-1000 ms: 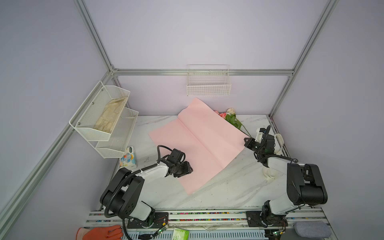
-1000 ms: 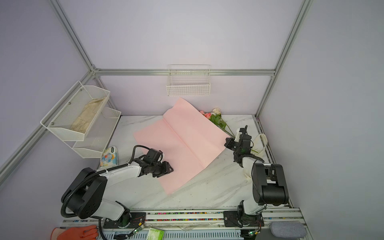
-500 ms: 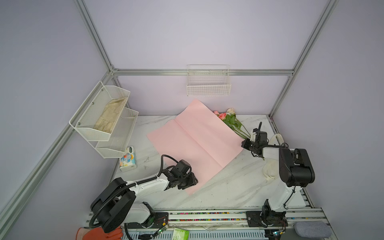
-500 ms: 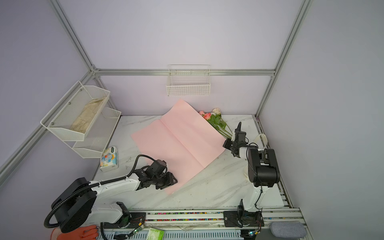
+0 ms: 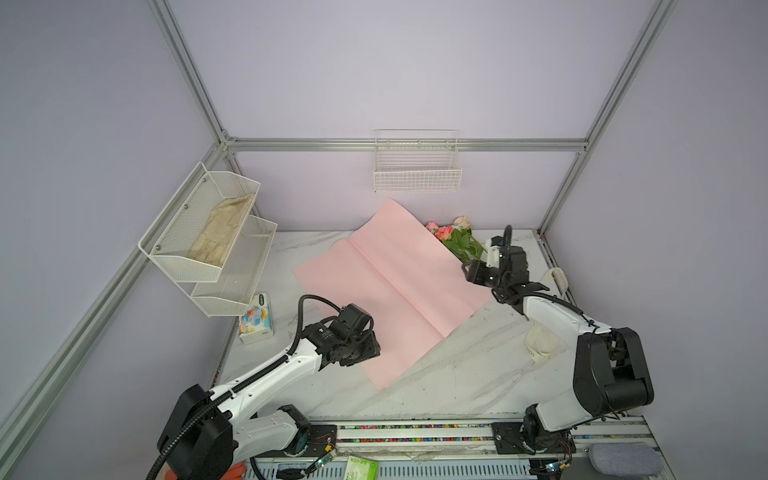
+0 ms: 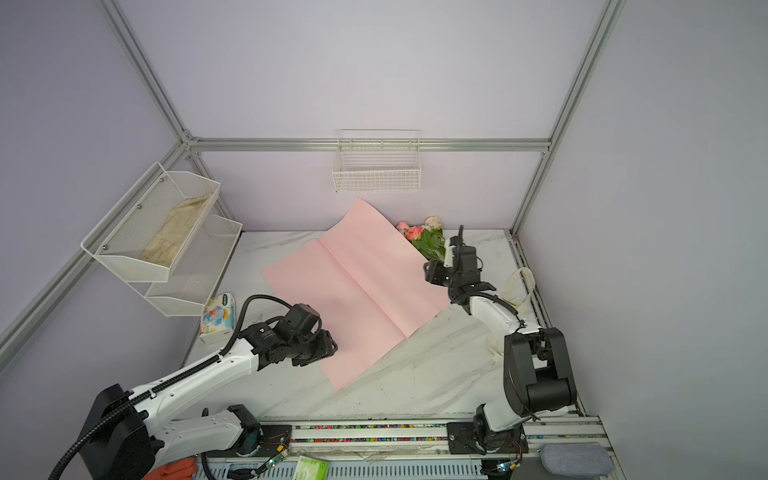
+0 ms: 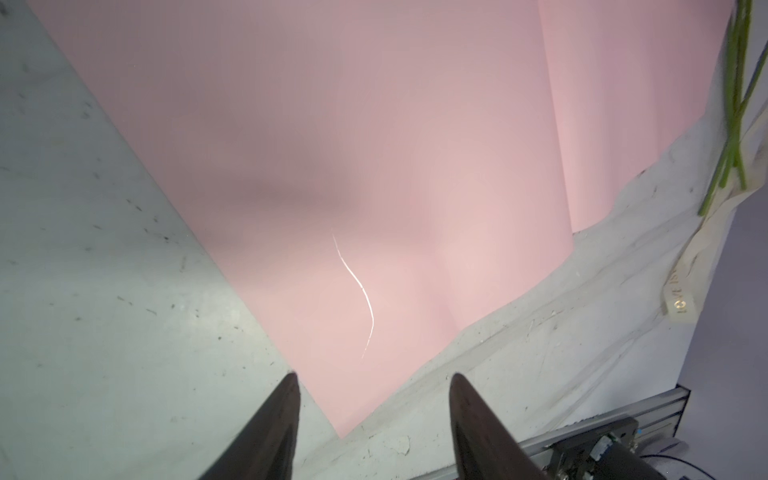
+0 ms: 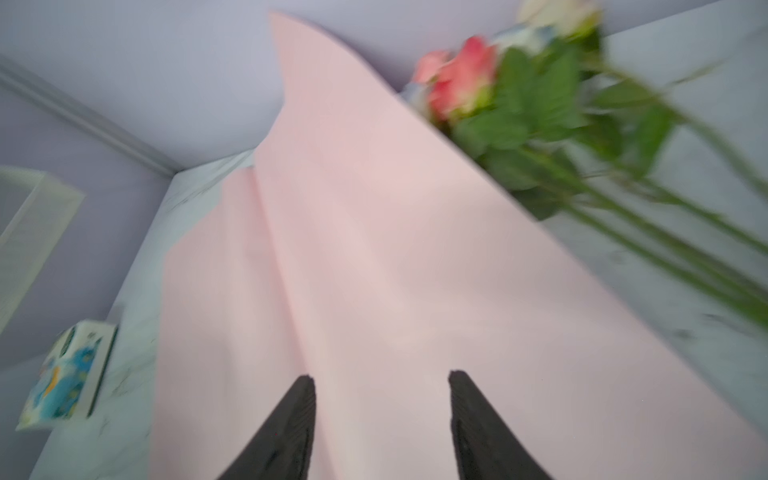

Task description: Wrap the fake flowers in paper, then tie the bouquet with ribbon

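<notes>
- Bouquet of fake flowers [image 5: 459, 243] lies at the back right of the desk [image 5: 457, 374], blooms toward the back wall, just beside the right edge of the pink paper sheet [image 5: 395, 291]. You see pink and cream heads and green leaves, and its stems run forward behind the right arm.
- On your far left a two-tier mesh shelf [image 5: 178, 220] hangs on the side wall, with a cream cloth [image 5: 222, 228] in the upper tier. Below it a tissue pack [image 5: 257, 318] sits at the desk's left edge.
- Your left tool [image 7: 374, 374] is released, fingers apart with nothing between them. It is low over the near corner of the paper, where the sheet meets bare marble.
- The paper takes up the middle of the desk, creased down its length. Its far corner curls up against the back wall under a wire basket [image 5: 417, 178].
- Your right tool [image 8: 380, 374] is released and empty, over the paper's right corner, with the stems close beside it. That wrist view is blurred.
- A cream ribbon [image 7: 679, 291] with printed letters lies along the desk's right edge, and in the left wrist view the stem ends lie over it.
- Open marble shows in front of the paper and between the two arms. The front rail [image 5: 415, 428] bounds it, and lilac walls with metal framing close the other sides.
</notes>
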Robot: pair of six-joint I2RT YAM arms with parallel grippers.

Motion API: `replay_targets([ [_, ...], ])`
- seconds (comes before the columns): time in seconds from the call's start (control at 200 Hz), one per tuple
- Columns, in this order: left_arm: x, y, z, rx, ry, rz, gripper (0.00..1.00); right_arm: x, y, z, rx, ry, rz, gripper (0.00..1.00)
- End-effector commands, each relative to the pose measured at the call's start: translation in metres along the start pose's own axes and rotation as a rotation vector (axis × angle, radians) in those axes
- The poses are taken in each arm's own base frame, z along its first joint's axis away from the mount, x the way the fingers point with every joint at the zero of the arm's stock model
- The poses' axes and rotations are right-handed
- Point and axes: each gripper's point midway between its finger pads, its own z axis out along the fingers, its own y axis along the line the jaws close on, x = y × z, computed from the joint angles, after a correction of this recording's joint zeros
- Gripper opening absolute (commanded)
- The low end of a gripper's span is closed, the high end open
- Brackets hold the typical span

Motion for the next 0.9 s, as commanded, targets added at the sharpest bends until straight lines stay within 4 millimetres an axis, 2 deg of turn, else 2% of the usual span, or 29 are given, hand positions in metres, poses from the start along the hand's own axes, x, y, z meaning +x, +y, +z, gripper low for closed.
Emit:
replay_targets([
  [0.0, -0.033, -0.004, -0.028, 0.03, -0.061, 0.013, 0.57, 0.052, 0.023, 0.048, 0.008, 0.133, -0.001, 0.46],
  [0.065, -0.046, 0.001, -0.039, 0.026, -0.1, 0.002, 0.58, 0.064, 0.039, 0.074, 0.013, 0.162, -0.054, 0.46],
  [0.165, -0.063, 0.009, -0.053, 0.002, -0.16, -0.012, 0.59, 0.076, 0.045, 0.106, 0.071, 0.185, -0.102, 0.49],
  [0.27, -0.072, 0.014, -0.062, -0.004, -0.189, -0.027, 0.59, 0.09, 0.044, 0.138, 0.124, 0.221, -0.172, 0.55],
  [0.37, -0.076, 0.018, -0.067, -0.008, -0.203, -0.03, 0.59, 0.107, 0.044, 0.158, 0.161, 0.289, -0.261, 0.6],
  [0.455, -0.078, 0.022, -0.07, -0.021, -0.215, -0.032, 0.59, 0.126, 0.043, 0.164, 0.164, 0.34, -0.343, 0.62],
  [0.515, -0.079, 0.023, -0.072, -0.027, -0.222, -0.031, 0.59, 0.144, 0.04, 0.164, 0.153, 0.398, -0.411, 0.61],
  [0.585, -0.081, 0.025, -0.074, -0.032, -0.231, -0.029, 0.59, 0.171, 0.039, 0.158, 0.1, 0.49, -0.513, 0.55],
  [0.655, -0.082, 0.026, -0.074, -0.039, -0.233, -0.028, 0.6, 0.197, 0.045, 0.142, 0.029, 0.554, -0.65, 0.49],
  [0.745, -0.085, 0.025, -0.075, -0.039, -0.233, -0.024, 0.59, 0.224, 0.05, 0.116, -0.086, 0.607, -0.787, 0.48],
  [0.895, -0.089, 0.021, -0.073, -0.034, -0.223, -0.014, 0.6, 0.239, 0.068, 0.083, -0.241, 0.667, -0.778, 0.45],
])
